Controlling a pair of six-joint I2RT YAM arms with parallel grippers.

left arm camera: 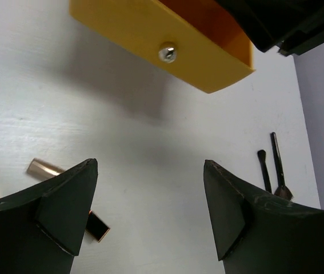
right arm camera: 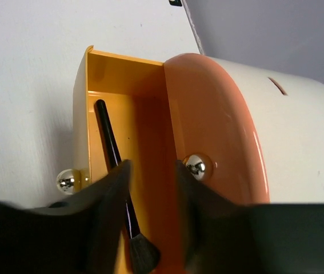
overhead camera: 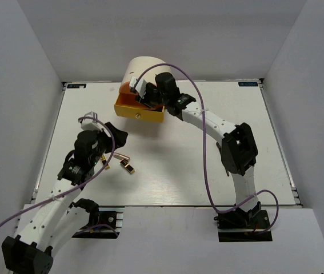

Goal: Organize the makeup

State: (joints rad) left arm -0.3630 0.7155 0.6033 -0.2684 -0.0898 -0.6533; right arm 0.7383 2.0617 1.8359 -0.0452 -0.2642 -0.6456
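Note:
A thin black-handled brush (right arm camera: pixel 109 142) lies in the open yellow drawer (right arm camera: pixel 96 74), its bristles (right arm camera: pixel 142 254) toward my wrist. My right gripper (right arm camera: pixel 150 180) hovers over that drawer with a gap between its jaws, holding nothing; in the top view it is at the drawer (overhead camera: pixel 150 96). My left gripper (left arm camera: pixel 150 177) is wide open and empty above the table (overhead camera: pixel 115 135). A rose-gold lipstick (left arm camera: pixel 43 168) and a black-gold one (left arm camera: pixel 98 227) lie near its left finger. Two more black brushes (left arm camera: pixel 276 162) lie to the right.
The cream half-round box (overhead camera: pixel 144 68) stands at the table's back with its yellow drawer (overhead camera: pixel 140 108) pulled out; a closed orange drawer with a silver knob (right arm camera: pixel 196 166) is above it. Small lipsticks (overhead camera: pixel 127 167) lie near the left arm. Grey walls surround the table.

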